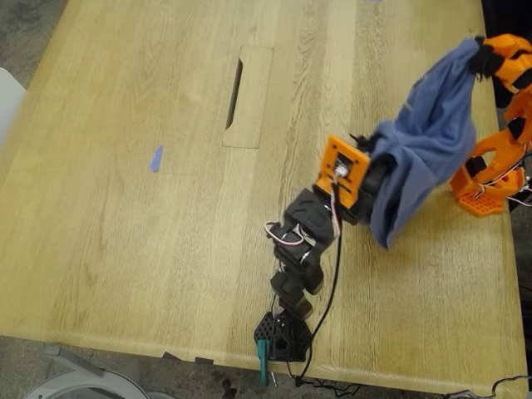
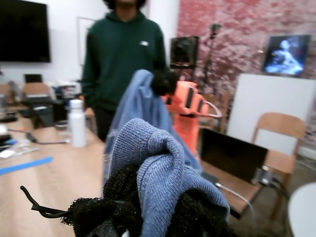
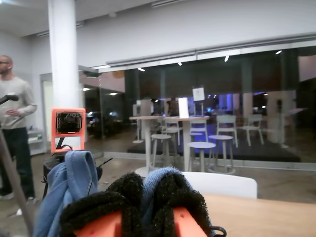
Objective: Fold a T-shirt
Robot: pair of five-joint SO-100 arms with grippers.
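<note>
The slate-blue T-shirt hangs bunched in the air between both grippers, above the table at the exterior view's right. My first gripper, on the black arm with the orange camera mount, is shut on the shirt's lower end. At the exterior view's upper right, my second gripper, on the orange arm, is shut on the higher end. A loose fold droops below the first gripper to just above the wood. No print shows.
A rectangular hatch and a scrap of blue tape lie in the tabletop. The black arm's base stands at the near edge, the orange base at the exterior view's right. A person stands beyond the table, near a white bottle.
</note>
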